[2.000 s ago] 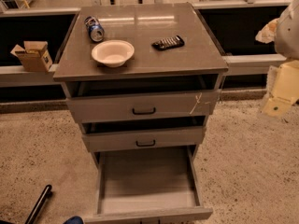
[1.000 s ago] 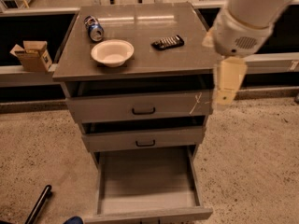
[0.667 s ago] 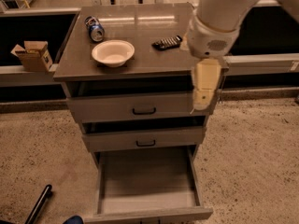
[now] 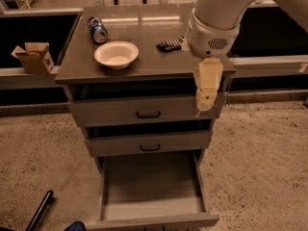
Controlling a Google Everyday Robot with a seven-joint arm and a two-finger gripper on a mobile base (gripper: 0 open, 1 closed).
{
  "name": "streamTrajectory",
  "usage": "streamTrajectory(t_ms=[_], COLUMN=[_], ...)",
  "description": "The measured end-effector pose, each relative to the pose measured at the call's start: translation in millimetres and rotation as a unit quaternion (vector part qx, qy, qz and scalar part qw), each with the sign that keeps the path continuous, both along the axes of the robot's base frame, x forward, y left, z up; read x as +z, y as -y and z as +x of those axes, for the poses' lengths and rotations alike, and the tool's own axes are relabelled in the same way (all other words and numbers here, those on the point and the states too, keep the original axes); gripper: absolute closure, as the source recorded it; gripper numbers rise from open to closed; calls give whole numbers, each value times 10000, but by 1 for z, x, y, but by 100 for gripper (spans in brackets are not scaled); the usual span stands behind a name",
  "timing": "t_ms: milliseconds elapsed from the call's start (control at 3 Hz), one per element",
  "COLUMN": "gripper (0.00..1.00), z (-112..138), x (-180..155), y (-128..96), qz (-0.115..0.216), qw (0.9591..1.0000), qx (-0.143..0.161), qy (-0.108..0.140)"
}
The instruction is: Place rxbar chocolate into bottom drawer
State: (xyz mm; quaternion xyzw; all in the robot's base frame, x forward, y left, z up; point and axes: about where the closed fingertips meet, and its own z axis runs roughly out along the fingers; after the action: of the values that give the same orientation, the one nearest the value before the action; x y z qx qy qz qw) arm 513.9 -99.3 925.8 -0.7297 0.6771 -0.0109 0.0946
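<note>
The cabinet's flat surface [image 4: 144, 69] carries three things. A white bowl [image 4: 116, 54] sits left of the middle, showing only its pale inside. A blue soda can [image 4: 97, 29] lies on its side just behind the bowl. The rxbar chocolate [image 4: 168, 45] lies flat toward the right, well apart from the bowl, with its right end hidden behind the white arm [image 4: 216, 13]. The arm comes down from the upper right, and the gripper [image 4: 205, 105] hangs from it, pointing downward near the cabinet's right front corner, higher than the flat surface. Whether it is open or closed cannot be told, and it is not touching the bar. The top drawer and the middle drawer [image 4: 120, 144] each have a black handle and are nearly pushed in; what they contain is out of sight. The bottom drawer [image 4: 151, 186] is pulled far out, with its plain grey floor in full view. On the ledge to the left stands a cardboard box [image 4: 33, 57] with its flaps up, and what is inside it cannot be seen.
</note>
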Motion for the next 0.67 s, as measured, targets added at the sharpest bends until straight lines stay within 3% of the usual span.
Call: streamTrajectory(t_ms=[333, 667], gripper=[0, 0], z=[32, 85], x=[2, 7], y=[-20, -40], qz=[-191, -377], qw=[9991, 9973], qx=[354, 563], qy=[117, 292])
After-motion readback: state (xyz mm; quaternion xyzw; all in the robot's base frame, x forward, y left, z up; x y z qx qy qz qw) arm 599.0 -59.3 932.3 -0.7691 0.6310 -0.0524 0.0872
